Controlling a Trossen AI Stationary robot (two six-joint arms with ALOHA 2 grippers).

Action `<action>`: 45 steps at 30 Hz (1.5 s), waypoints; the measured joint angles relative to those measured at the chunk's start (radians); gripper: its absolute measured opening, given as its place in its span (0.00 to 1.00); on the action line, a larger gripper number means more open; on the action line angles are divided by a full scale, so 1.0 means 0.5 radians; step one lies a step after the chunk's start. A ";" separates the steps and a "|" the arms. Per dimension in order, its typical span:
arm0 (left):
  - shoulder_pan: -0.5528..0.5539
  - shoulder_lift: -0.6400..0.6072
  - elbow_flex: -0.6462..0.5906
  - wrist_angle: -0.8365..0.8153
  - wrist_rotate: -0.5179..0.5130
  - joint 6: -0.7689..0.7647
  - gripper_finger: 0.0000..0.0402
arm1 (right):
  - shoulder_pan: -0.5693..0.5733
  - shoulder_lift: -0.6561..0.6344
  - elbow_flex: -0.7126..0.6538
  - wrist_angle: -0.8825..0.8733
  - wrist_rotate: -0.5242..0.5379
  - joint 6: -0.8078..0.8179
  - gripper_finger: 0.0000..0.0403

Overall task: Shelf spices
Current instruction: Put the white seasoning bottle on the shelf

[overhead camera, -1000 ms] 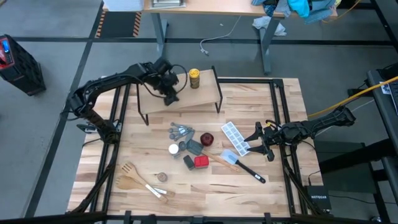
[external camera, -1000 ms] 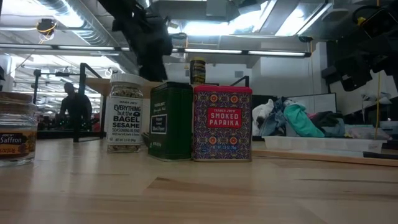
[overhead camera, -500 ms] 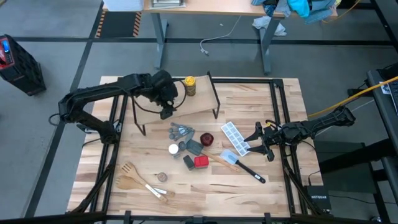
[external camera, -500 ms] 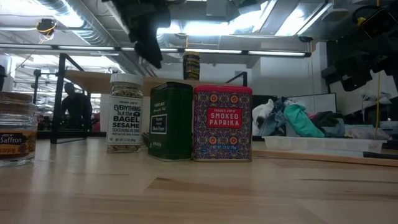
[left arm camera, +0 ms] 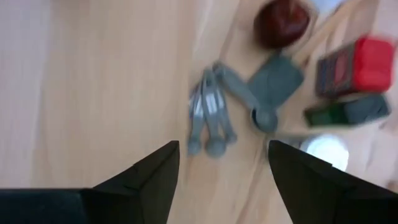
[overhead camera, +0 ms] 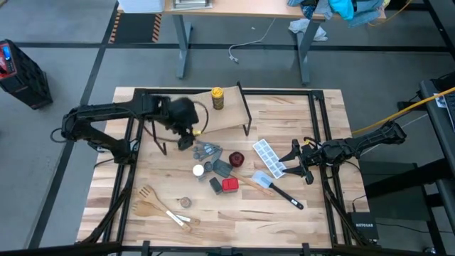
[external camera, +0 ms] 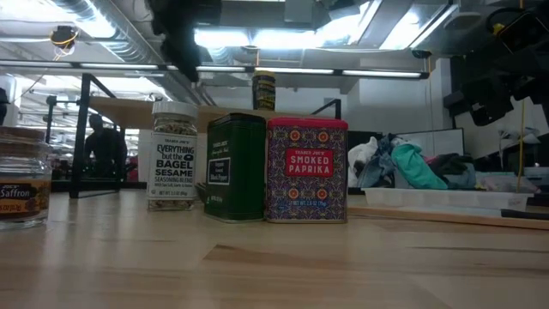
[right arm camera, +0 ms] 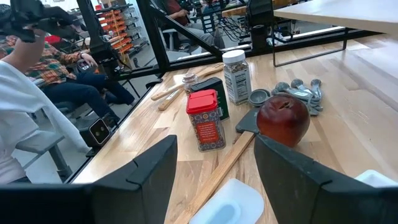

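The yellow-capped jar (overhead camera: pixel 217 98) (external camera: pixel 263 90) stands upright on the light-wood shelf (overhead camera: pixel 225 117). The white-capped jar (overhead camera: pixel 199 170) (external camera: pixel 171 155), dark square tin (overhead camera: pixel 216 185) (external camera: pixel 234 167), red square tin (overhead camera: pixel 229 185) (external camera: pixel 306 170) and tiny jar (overhead camera: pixel 185 203) (external camera: pixel 21 178) stand on the tabletop. My left gripper (overhead camera: pixel 186 139) (left arm camera: pixel 224 168) is open and empty, in the air by the shelf's near edge, above the grey measuring spoons (left arm camera: pixel 208 121). My right gripper (overhead camera: pixel 298 162) (right arm camera: pixel 217 177) waits open at the table's right.
The measuring spoons (overhead camera: pixel 207 151) and a round dark-red thing (overhead camera: pixel 237 158) lie between the shelf and the tins. A white tray (overhead camera: pixel 269 156), a spatula (overhead camera: pixel 277 186) and wooden utensils (overhead camera: pixel 160 208) lie nearby. People sit beyond the table's edge (right arm camera: pixel 37 81).
My left gripper has drawn back from over the shelf top toward the table's near-left, past the shelf's near edge, ending above the measuring spoons. The shelf, with the yellow-capped jar on it, shifted a little toward the near-left early on, then stayed still.
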 joint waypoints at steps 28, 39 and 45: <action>-1.812 0.012 -0.322 0.246 -1.854 -1.422 0.60 | -0.001 -0.001 0.000 0.000 0.000 0.000 0.55; -1.841 0.003 -0.607 0.469 -2.101 -1.680 0.60 | 0.000 0.000 0.000 0.000 0.000 0.000 0.55; -1.827 -0.015 -0.826 0.831 -2.100 -1.682 0.60 | 0.000 0.000 0.000 0.000 0.000 0.000 0.55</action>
